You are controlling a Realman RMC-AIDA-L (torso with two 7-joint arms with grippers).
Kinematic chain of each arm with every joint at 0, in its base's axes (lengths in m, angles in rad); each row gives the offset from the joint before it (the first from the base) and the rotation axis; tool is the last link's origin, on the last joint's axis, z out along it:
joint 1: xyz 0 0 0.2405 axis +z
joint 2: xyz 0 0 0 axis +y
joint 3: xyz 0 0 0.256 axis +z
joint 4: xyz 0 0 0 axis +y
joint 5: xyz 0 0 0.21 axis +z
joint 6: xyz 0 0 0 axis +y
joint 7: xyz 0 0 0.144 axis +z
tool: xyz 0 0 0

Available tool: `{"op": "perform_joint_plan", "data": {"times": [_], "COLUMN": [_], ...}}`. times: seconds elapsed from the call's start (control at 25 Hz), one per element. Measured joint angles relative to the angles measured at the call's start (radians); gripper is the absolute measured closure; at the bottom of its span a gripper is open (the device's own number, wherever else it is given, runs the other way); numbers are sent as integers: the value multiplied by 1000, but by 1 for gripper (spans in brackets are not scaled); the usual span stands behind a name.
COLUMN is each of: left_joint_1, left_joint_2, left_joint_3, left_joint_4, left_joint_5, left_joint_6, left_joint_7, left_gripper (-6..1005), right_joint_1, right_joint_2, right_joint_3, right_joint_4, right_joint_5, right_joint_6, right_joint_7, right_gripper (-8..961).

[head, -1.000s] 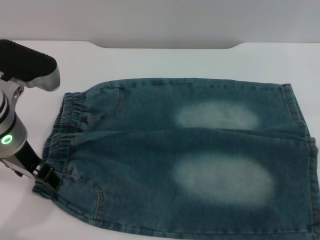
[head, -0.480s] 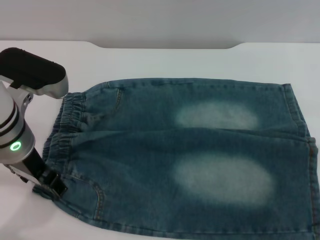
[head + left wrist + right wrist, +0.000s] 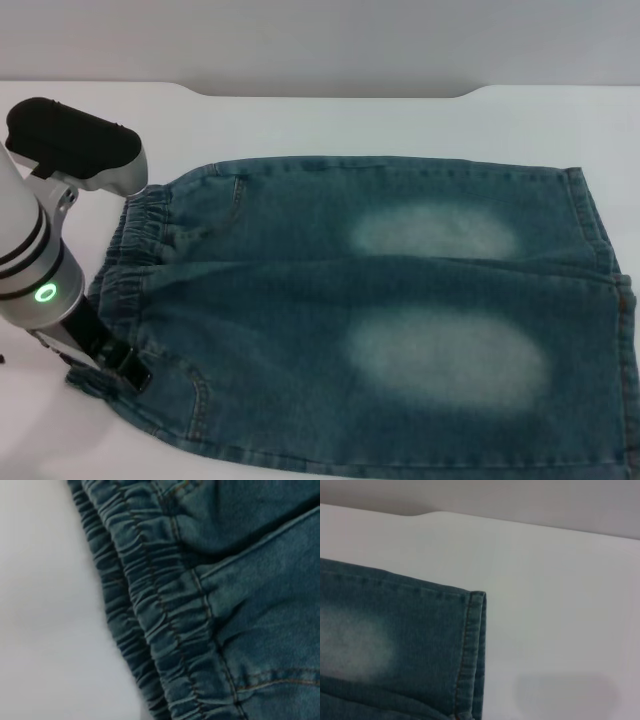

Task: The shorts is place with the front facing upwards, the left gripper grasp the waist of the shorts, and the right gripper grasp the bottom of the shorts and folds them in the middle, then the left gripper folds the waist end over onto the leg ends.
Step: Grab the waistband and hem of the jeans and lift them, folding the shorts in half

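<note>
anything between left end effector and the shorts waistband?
Nothing: in the head view the left end effector is already at the waistband of the shorts. Left wrist view shows only the shorts and bare table.

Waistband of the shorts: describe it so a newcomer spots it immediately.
On the white table lie blue denim shorts, spread flat. The waistband is their edge on the robot's left, beside the left gripper. Its gathered, ruched elastic sets it apart from the flat, stitched leg hems opposite.
</note>
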Motion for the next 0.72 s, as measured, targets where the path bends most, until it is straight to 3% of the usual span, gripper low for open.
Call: {"op": "perform_joint_plan", "data": {"times": [0.16, 0.56, 0.72], "left_joint_1": [-1, -4, -6], "left_joint_2": [3, 5, 5], "left_joint_3": [-8, 30, 35], "left_joint_4": [-8, -13, -14], "left_joint_5": [-4, 35, 37], "left_joint_6": [-2, -18, -21], "left_joint_7": [-7, -28, -29], "left_gripper": [189, 396, 635], "right_joint_1": [0, 0, 0], "right_joint_2": [0, 0, 0], "right_joint_3": [0, 0, -2], "right_joint_4": [0, 2, 2], "right_joint_5": [0, 0, 0], "right_joint_6": [0, 0, 0], "right_joint_7": [0, 0, 0], "right_gripper": [188, 188, 188]}}
